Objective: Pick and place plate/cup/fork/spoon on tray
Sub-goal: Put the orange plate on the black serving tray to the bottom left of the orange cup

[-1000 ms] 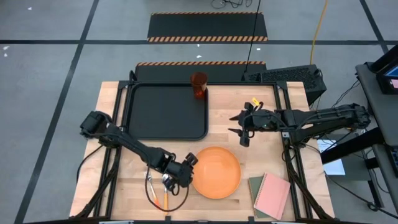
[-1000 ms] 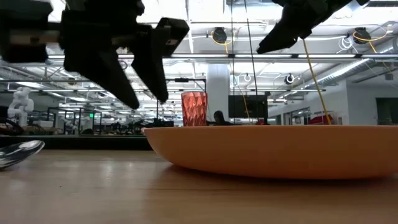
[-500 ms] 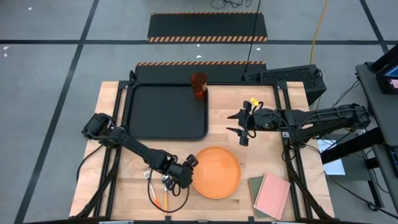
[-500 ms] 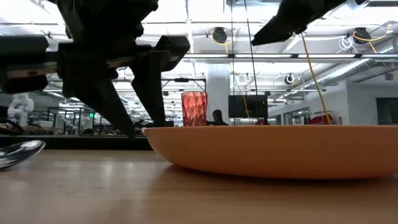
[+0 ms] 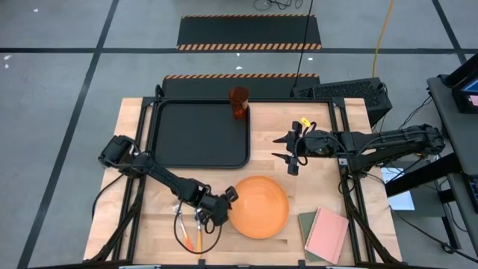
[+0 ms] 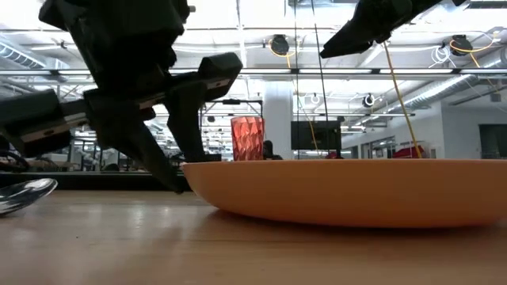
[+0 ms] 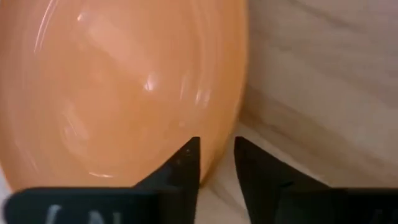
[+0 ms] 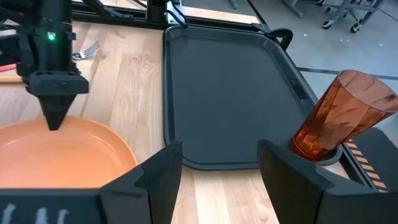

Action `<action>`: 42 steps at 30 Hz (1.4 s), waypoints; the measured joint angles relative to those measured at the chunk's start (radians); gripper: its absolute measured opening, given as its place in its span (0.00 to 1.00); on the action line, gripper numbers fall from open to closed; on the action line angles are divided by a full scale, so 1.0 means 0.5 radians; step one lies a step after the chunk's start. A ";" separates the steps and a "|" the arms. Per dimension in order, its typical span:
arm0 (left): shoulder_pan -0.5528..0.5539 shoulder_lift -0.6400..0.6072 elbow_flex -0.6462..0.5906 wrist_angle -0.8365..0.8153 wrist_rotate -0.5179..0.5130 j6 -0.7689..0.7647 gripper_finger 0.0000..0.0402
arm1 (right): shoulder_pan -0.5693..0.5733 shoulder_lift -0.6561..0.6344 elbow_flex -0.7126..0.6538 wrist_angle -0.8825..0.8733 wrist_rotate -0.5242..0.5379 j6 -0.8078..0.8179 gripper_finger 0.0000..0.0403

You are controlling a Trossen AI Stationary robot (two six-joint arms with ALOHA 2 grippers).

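Only the cup (image 5: pixel 239 102) stands on the tray (image 5: pixel 200 134), at its far right corner; the left gripper (image 5: pixel 225 201), fingers narrowly apart, straddles the plate (image 5: pixel 261 207) rim (not yet lifted); fork (image 8: pixel 87 50) and spoon (image 6: pixel 22 194) lie on the table; the right gripper (image 5: pixel 291 155) hovers open beside the tray.

Bright and even from overhead, with only short, soft shadows on the worktop (image 5: pixel 314 190). Strongly backlit at table height: ceiling lamps (image 6: pixel 279 43) blown out, left pincer (image 6: pixel 178 146) reduced to a black silhouette, near wood grain soft and out of focus. Very close and blurred at the left wrist, with pale glare streaks across the plate (image 7: pixel 118 81). Sharp at the right wrist, with the cup (image 8: pixel 339 118) glowing translucent; mild bending of straight lines at the edges.
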 joint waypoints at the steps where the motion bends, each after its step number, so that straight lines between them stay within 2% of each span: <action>1: 0.010 0.000 -0.004 -0.005 0.010 -0.001 0.19 | 0.000 0.000 0.000 0.000 0.000 0.000 0.50; 5: 0.026 0.000 -0.005 -0.012 0.039 0.005 0.06 | 0.000 0.000 0.000 0.000 0.000 0.000 0.50; 7: 0.026 -0.001 -0.005 -0.013 0.039 0.030 0.03 | 0.000 0.000 0.000 0.000 0.000 0.000 0.50; 13: 0.017 -0.003 -0.007 -0.022 0.046 0.136 0.05 | 0.000 0.000 0.001 0.000 0.000 0.001 0.50; 18: -0.014 -0.019 0.009 -0.048 0.061 0.198 0.02 | 0.000 0.001 0.001 -0.001 0.000 0.001 0.50; 22: -0.037 -0.099 0.024 -0.098 0.013 0.195 0.04 | 0.000 0.001 0.001 -0.001 0.000 0.000 0.50; 28: -0.047 -0.293 0.025 -0.235 0.012 0.149 0.02 | 0.000 0.002 0.001 -0.001 0.000 0.001 0.50; 35: -0.049 -0.558 0.025 -0.599 -0.298 0.051 0.02 | 0.000 0.002 0.001 0.000 0.000 -0.002 0.50; 39: -0.011 -0.697 0.025 -0.849 -0.452 -0.120 0.03 | 0.000 0.002 0.001 0.000 0.023 -0.013 0.50; 42: 0.021 -0.787 0.025 -1.037 -0.679 -0.282 0.04 | 0.000 0.002 0.001 0.001 0.108 -0.016 0.50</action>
